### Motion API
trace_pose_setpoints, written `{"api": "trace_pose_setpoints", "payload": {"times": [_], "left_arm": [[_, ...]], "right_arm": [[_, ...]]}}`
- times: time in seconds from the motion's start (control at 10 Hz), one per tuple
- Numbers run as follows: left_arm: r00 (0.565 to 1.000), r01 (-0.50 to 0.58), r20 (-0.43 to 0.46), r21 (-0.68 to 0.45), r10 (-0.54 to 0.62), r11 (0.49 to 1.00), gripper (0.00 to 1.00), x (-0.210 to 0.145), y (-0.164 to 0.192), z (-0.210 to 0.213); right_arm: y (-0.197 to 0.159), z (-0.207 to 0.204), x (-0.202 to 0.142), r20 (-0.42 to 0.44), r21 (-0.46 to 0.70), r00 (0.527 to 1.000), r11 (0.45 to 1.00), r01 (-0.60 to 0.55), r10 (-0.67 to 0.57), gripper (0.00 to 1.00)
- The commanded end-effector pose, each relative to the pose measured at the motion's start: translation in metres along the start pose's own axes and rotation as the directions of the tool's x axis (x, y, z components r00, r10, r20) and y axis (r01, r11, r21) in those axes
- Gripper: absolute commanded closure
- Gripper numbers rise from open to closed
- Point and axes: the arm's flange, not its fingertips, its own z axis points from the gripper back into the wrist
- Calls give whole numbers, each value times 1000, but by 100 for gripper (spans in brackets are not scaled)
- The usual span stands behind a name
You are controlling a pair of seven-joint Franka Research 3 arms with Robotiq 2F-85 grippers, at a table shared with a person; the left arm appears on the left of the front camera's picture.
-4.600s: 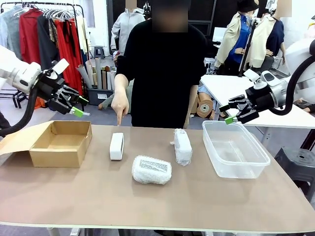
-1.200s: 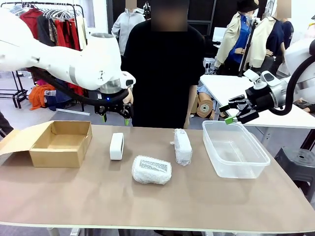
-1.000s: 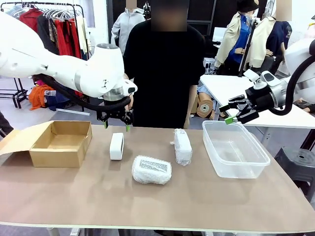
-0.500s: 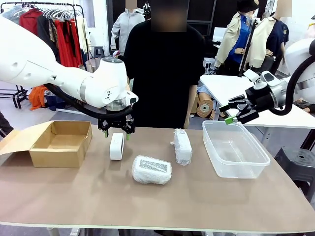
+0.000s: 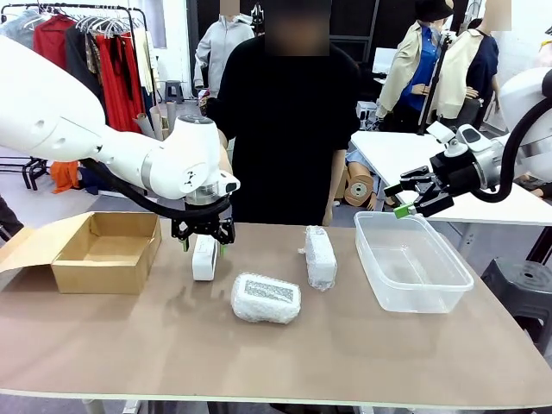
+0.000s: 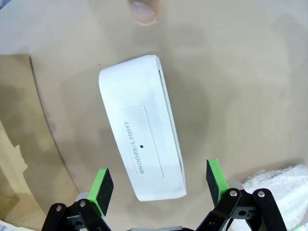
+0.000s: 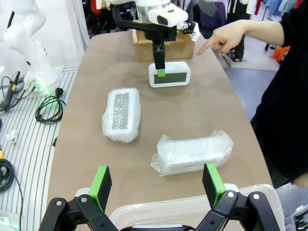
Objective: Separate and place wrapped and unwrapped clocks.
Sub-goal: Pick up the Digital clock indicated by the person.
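A cardboard box (image 5: 103, 250) is seen left of the bare clock (image 5: 204, 259), which is stood on the table. The clock is straddled by the left gripper (image 5: 203, 246), fingers spread wide, nothing clamped. Right of the clock, a grey-faced wrapped clock (image 5: 266, 297) is laid nearer, a second wrapped clock (image 5: 320, 256) beyond, then a clear tub (image 5: 412, 289). Farthest right, the right gripper (image 5: 405, 203) is held open, empty.
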Motion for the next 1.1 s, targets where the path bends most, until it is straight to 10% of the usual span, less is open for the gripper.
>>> {"api": "trace_pose_setpoints", "payload": {"times": [0.0,0.8,1.0], "left_arm": [[1000,12,6,-23,-12,1000,0,3,5,-4],[998,48,33,-20,-47,999,3,16,14,-28],[998,48,29,-6,-48,999,40,16,16,-27]], "right_arm": [[0,1,1,0,-2,1000,1000,-2,2,0],[0,1,1,0,-2,1000,1000,-2,2,0],[0,1,1,0,-2,1000,1000,-2,2,0]]}}
